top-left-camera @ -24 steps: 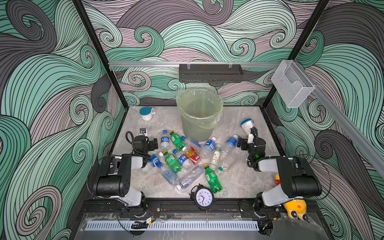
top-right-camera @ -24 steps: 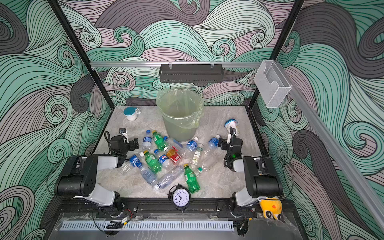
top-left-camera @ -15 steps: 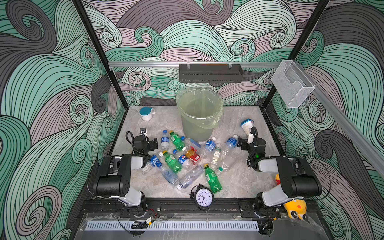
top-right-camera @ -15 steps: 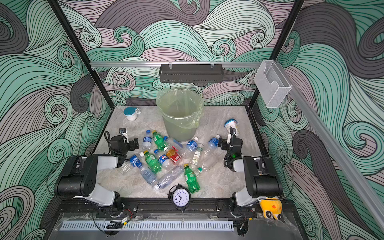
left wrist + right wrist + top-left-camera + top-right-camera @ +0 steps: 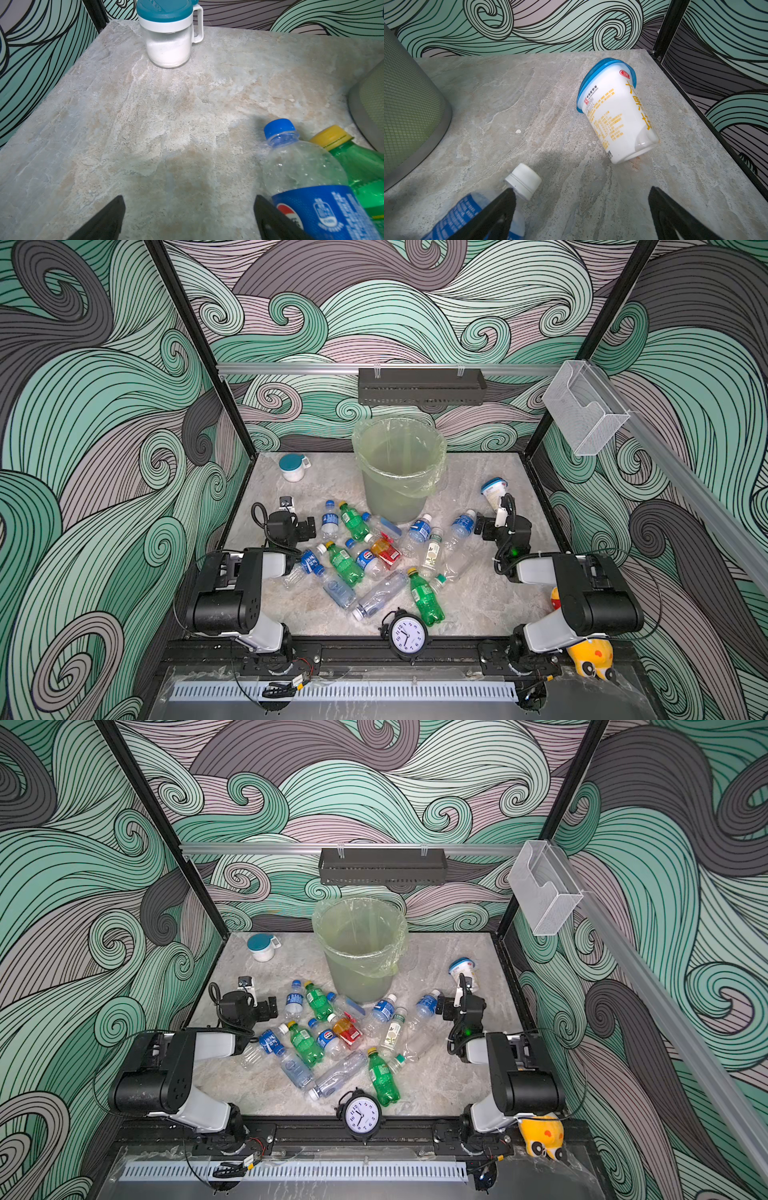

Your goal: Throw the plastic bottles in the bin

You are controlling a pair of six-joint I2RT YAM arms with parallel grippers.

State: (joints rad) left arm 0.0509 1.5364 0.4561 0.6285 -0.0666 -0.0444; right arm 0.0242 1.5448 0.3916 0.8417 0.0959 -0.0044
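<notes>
While about fifteen plastic bottles (image 5: 345, 566) lie jumbled on their sides across the middle of the marble-patterned table (image 5: 478, 605), the bin (image 5: 392, 497), a tall grey bucket lined with a pale green bag, stands upright just beyond them at the far middle. The heap mixes clear bottles with blue labels, green ones with yellow caps and one amber bottle (image 5: 386, 553) with a red label.

At the heap's left edge the left gripper (image 5: 187, 204) sits low over bare table, spread wide with nothing in its grasp. A blue-capped bottle (image 5: 301, 166) lies just beside one finger (image 5: 270, 222). At the right edge the right gripper (image 5: 582, 195) is likewise wide open and empty, with a white-capped bottle (image 5: 523, 182) partly hidden behind one finger (image 5: 496, 216).

A teal-lidded cup (image 5: 292, 467) stands far left. A blue-lidded tub (image 5: 493, 493) lies on its side far right. An alarm clock (image 5: 406, 635) stands at the near edge, and a yellow toy (image 5: 590, 655) sits near right.
</notes>
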